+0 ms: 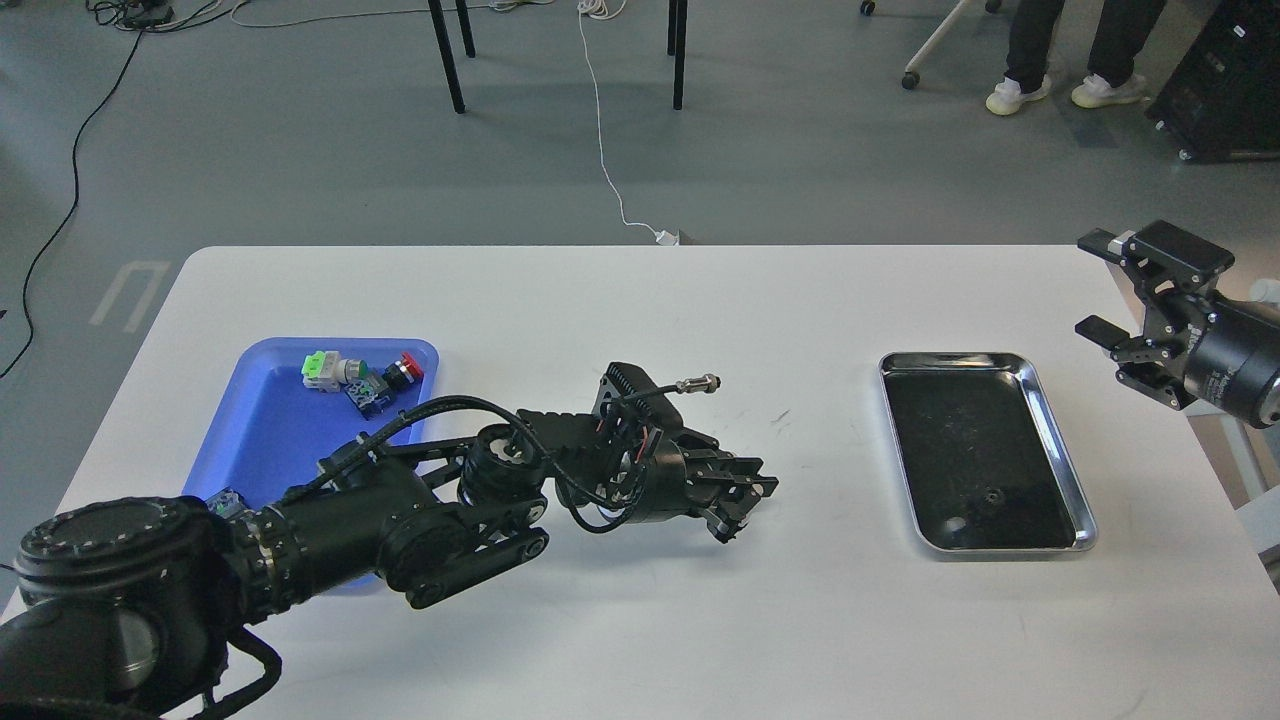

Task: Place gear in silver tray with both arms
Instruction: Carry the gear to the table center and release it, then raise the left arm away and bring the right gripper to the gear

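Observation:
The silver tray point(1060, 450) lies on the right part of the white table. A small dark gear-like piece point(990, 493) lies on its dark floor near the front, next to a pale spot. My left gripper point(738, 508) hovers low over the table's middle, well left of the tray, pointing right. Its fingers are drawn together, and I can see nothing between them. My right gripper point(1098, 285) is open and empty. It is raised beyond the tray's far right corner, at the table's right edge.
A blue plastic tray point(270, 420) at the left holds several push-button switches point(362, 378) at its back; my left arm covers its front. Chair legs, cables and a person's feet are on the floor beyond the table.

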### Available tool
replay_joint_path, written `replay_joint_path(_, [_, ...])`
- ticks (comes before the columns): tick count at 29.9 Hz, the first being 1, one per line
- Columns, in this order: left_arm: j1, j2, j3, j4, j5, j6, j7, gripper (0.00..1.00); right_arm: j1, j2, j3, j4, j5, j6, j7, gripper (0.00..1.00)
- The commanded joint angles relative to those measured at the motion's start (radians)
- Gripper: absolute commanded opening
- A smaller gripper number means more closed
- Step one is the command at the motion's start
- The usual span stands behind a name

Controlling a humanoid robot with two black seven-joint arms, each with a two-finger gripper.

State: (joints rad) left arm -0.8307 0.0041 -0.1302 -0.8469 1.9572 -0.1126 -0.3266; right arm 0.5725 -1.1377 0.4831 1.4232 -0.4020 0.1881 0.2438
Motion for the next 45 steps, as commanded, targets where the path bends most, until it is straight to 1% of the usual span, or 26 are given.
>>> replay_joint_path(1, [0.002,-0.004,0.003,0.012,0.000,0.001,0.000,0.21,0.001,0.003,0.000,-0.001,0.000,-0.001,0.000,0.99])
replay_joint_path(2, [0.002,-0.004,0.003,0.012,0.000,-0.001,0.000,0.26,0.001,0.003,0.000,-0.001,-0.001,-0.001,0.000,0.99])
replay_joint_path(4, [0.001,-0.004,0.003,0.012,0.002,-0.010,0.000,0.41,0.001,0.006,-0.001,-0.003,-0.001,-0.001,0.000,0.99])
replay_joint_path(10, [0.001,0.007,0.001,0.011,0.000,-0.013,-0.002,0.47,0.009,0.009,-0.003,-0.013,-0.006,-0.001,-0.003,0.99])
replay_joint_path(12, [-0.004,0.017,-0.006,0.005,-0.011,-0.012,-0.002,0.53,0.038,0.010,-0.003,-0.016,-0.006,-0.001,-0.030,0.99])
replay_joint_path(14, [-0.008,0.030,-0.022,-0.006,-0.029,-0.007,-0.003,0.65,0.078,0.012,-0.004,-0.018,-0.006,0.001,-0.066,0.99])
replay_joint_path(15, [-0.013,0.045,-0.041,-0.014,-0.059,-0.006,-0.003,0.73,0.096,0.012,-0.004,-0.024,-0.006,0.002,-0.076,0.99])
replay_joint_path(16, [-0.014,0.062,-0.067,-0.023,-0.102,-0.007,-0.003,0.76,0.112,0.016,-0.009,-0.030,-0.006,0.005,-0.080,0.99])
replay_joint_path(19, [-0.044,0.106,-0.123,-0.049,-0.271,-0.012,-0.003,0.79,0.182,0.041,-0.044,-0.043,-0.009,0.010,-0.083,0.99])
replay_joint_path(22, [-0.086,0.189,-0.138,-0.050,-0.458,-0.015,-0.003,0.82,0.276,0.061,-0.119,-0.061,-0.034,0.010,-0.081,0.99])
replay_joint_path(25, [-0.129,0.269,-0.163,-0.050,-0.726,-0.018,-0.005,0.85,0.397,0.105,-0.237,-0.087,-0.087,0.010,-0.077,0.99])
replay_joint_path(27, [-0.143,0.325,-0.184,-0.050,-0.931,-0.022,-0.003,0.91,0.482,0.140,-0.326,-0.101,-0.128,0.010,-0.069,0.99])
replay_joint_path(30, [-0.149,0.411,-0.198,-0.052,-1.225,-0.053,-0.002,0.97,0.613,0.203,-0.466,-0.116,-0.175,0.010,-0.060,0.99])
replay_joint_path(33, [-0.163,0.488,-0.201,-0.055,-1.398,-0.073,-0.002,0.97,0.737,0.259,-0.601,-0.127,-0.213,0.010,-0.058,0.99])
replay_joint_path(36, [-0.163,0.542,-0.258,-0.055,-1.507,-0.085,0.000,0.97,0.846,0.346,-0.716,-0.167,-0.248,0.010,-0.058,0.99])
replay_joint_path(39, [-0.145,0.563,-0.328,-0.055,-1.618,-0.111,0.004,0.98,0.935,0.447,-0.823,-0.191,-0.258,0.010,-0.052,0.99])
replay_joint_path(42, [-0.113,0.574,-0.362,-0.052,-1.743,-0.153,0.001,0.98,1.003,0.571,-0.944,-0.201,-0.290,0.010,-0.050,0.99])
replay_joint_path(45, [-0.084,0.576,-0.399,-0.043,-1.888,-0.209,0.006,0.98,1.035,0.650,-1.038,-0.201,-0.374,0.013,-0.035,0.99])
